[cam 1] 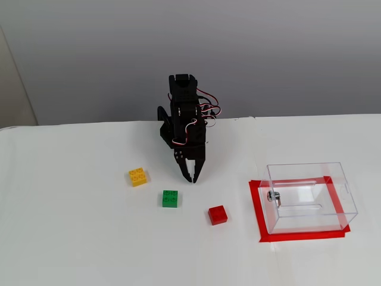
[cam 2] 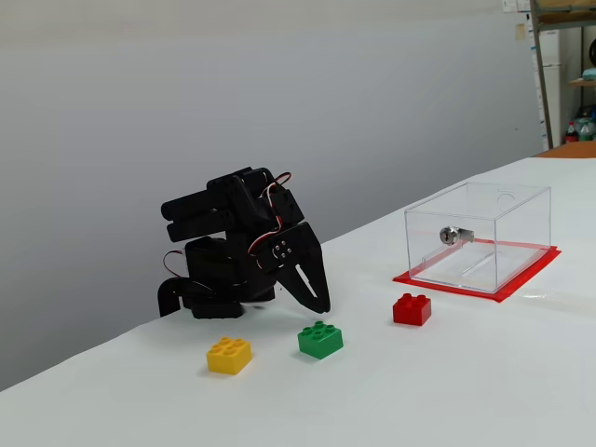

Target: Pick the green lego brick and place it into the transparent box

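The green lego brick (cam 1: 170, 198) (cam 2: 320, 339) lies on the white table between a yellow and a red brick. My black gripper (cam 1: 191, 177) (cam 2: 321, 304) hangs folded just behind it, tips pointing down near the table, a short gap from the brick. Its jaws look shut with nothing between them. The transparent box (cam 1: 309, 196) (cam 2: 478, 236) stands empty on a red mat at the right in both fixed views, with a small metal fitting on its side.
A yellow brick (cam 1: 138, 176) (cam 2: 229, 355) lies left of the green one and a red brick (cam 1: 218, 214) (cam 2: 412, 309) right of it, toward the box. The red mat (cam 1: 259, 220) (cam 2: 521, 279) frames the box. A grey wall stands behind the arm.
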